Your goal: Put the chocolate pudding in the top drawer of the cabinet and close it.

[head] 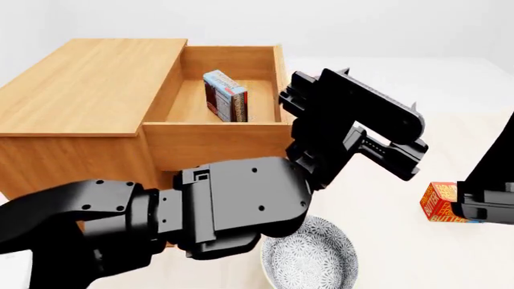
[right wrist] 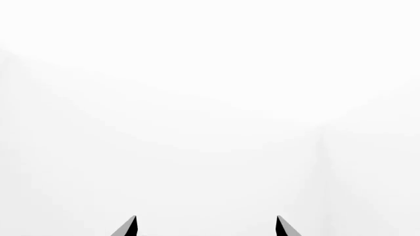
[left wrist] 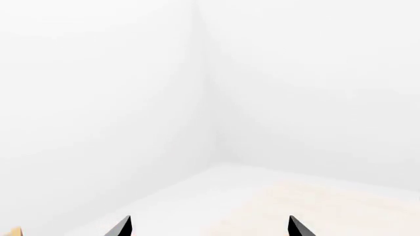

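Our left end effector [left wrist: 208, 227] hangs spread wide and empty; so does the right end effector [right wrist: 205, 227]. Beyond the left one, the slim dark red-brown pudding box with its blue edge [head: 225, 96] stands inside the open light-wood top drawer [head: 216, 135]. We judge the box light, stiff and already placed; the drawer front is what to push.

The big black left arm [head: 241, 205] covers the front of the cabinet [head: 88, 90], so the two lower drawers and all the handles are hidden. It also hides part of the patterned bowl [head: 317, 262], which the bottom edge cuts off too. The butter box [head: 440, 201] is partly behind the right arm [head: 490, 186], itself cut by the edge. In both wrist views only the hands' finger tips [left wrist: 121, 227] [right wrist: 128, 227] peek in.
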Robot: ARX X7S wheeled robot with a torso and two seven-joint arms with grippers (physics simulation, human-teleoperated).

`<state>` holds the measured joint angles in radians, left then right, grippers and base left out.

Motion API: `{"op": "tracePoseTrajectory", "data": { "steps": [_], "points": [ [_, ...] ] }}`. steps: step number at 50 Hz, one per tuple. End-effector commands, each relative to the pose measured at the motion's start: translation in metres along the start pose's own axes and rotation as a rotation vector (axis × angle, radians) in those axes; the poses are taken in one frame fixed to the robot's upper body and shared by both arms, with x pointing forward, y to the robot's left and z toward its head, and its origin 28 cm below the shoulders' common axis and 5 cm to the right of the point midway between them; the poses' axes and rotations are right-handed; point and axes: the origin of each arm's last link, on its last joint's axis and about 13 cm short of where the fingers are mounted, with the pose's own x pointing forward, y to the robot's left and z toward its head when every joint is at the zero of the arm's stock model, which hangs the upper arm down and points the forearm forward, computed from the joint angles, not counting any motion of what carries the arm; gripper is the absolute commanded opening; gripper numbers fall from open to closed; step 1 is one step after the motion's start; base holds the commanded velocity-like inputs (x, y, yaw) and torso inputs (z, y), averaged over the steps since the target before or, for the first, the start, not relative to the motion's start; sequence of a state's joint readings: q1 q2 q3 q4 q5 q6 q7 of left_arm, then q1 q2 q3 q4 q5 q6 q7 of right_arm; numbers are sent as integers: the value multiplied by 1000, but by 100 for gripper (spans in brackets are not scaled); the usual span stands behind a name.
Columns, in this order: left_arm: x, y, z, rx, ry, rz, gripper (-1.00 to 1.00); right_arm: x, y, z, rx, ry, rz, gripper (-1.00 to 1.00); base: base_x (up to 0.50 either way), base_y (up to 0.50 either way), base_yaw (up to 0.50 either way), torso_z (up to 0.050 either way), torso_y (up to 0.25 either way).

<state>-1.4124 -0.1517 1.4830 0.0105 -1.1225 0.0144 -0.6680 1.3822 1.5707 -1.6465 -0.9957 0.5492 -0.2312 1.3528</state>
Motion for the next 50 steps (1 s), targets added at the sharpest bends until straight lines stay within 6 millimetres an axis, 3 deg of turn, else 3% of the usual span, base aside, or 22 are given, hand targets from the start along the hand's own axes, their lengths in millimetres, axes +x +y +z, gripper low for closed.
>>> {"op": "tracePoseTrajectory", "data": {
  "steps": [1, 27, 50],
  "points": [
    [2, -1, -10, 5, 23, -2, 100, -9, 0, -6, -27, -28, -65, 100, 0, 0, 0, 0, 0],
    [6, -2, -25, 32, 66, -20, 100, -14, -1, -10, -28, -24, -79, 100, 0, 0, 0, 0, 0],
    [5, -7, -39, 226, 70, -27, 100, -14, 0, -10, -24, -5, -83, 100, 0, 0, 0, 0, 0]
  ]
}}
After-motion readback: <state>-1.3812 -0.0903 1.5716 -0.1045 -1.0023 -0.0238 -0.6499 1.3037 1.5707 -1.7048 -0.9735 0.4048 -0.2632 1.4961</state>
